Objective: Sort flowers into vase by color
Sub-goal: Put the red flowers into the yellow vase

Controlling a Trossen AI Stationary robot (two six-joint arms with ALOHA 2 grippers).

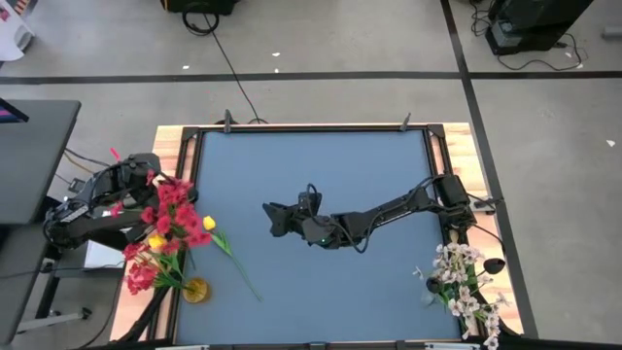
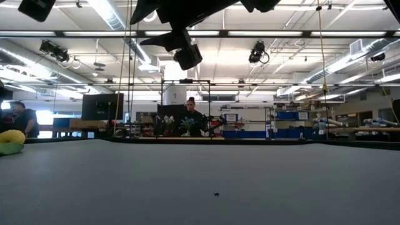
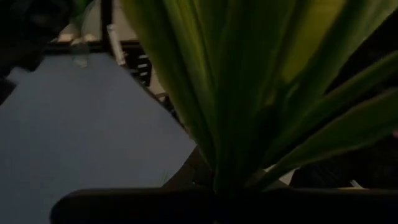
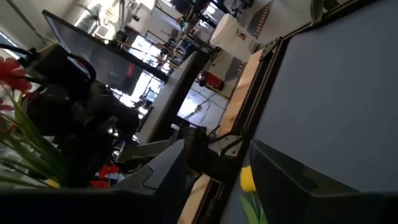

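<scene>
Red clustered blooms (image 1: 167,219) stand bunched in an amber vase (image 1: 195,290) at the table's left edge, with a yellow bud (image 1: 155,240) among them. A yellow tulip (image 1: 207,224) lies on the blue mat beside them, its thin stalk (image 1: 241,272) running toward the near edge. White sprays (image 1: 465,282) stand in a vase at the near right corner. My left gripper (image 1: 146,178) is among the red blooms; its wrist view is filled with green leaves (image 3: 249,93). My right gripper (image 1: 269,218) hangs open above the table's middle, pointing left at the tulip (image 4: 247,178).
A black frame (image 1: 457,156) borders the blue mat (image 1: 340,165). The mat's far half and middle are bare. In the low view my right gripper (image 2: 176,42) hangs high above the table, and people show in the room far behind it.
</scene>
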